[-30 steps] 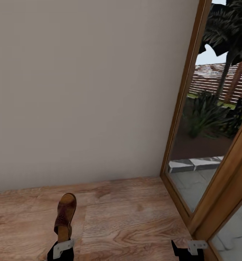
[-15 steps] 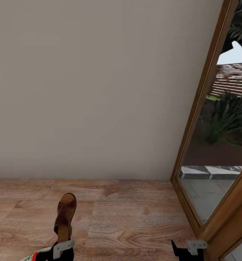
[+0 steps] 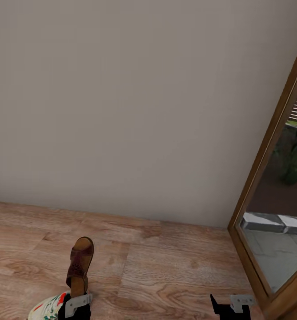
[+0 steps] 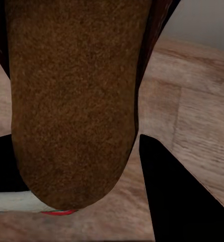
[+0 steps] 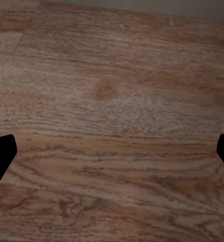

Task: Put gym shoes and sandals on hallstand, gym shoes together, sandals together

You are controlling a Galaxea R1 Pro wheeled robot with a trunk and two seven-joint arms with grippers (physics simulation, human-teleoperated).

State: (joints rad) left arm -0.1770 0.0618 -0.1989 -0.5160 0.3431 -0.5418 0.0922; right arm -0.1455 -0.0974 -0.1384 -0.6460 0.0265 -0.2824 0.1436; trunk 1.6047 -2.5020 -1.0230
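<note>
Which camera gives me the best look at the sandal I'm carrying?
The head view: the whole sandal stands up from the left end effector, strap and footbed visible. The left wrist view shows just its brown sole up close.

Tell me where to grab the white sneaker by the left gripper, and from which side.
Take the white gym shoe across its narrow width at the opening's rim, from above, since it seems to lie flat on the wood-grain floor. Use the open right gripper; the left gripper is shut on the brown leather sandal. Most of the shoe is cut off.
</note>
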